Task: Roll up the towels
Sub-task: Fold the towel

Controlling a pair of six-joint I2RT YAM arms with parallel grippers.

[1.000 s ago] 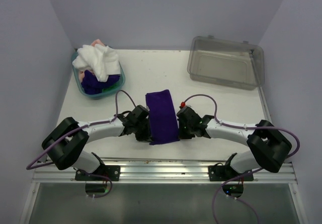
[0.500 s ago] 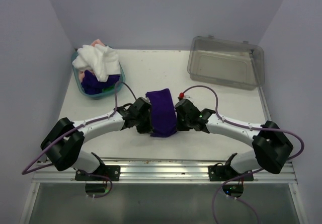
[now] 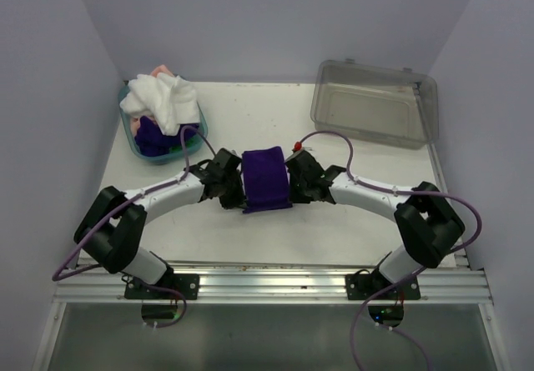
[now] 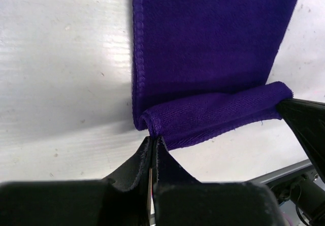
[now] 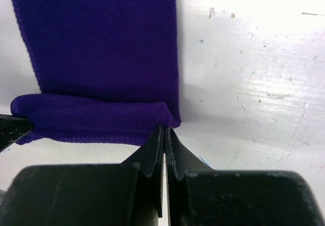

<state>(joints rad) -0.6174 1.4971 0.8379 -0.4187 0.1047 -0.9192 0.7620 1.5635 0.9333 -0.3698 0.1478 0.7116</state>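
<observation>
Pushing unevenly could skew or unwind the first turn of the purple towel [image 3: 266, 179] (lying mid-desk [image 3: 250, 121]), since the left pincer [image 4: 154, 139] and right pincer [image 5: 165, 130], both closed, meet only its two ends.

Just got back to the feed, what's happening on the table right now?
Both arms are on the purple towel mid-table. The left tool and right tool are shut, tips at either end of its rolled near edge. Only a small roll is formed; the rest lies flat. The teal basket, far left, holds more towels.
</observation>
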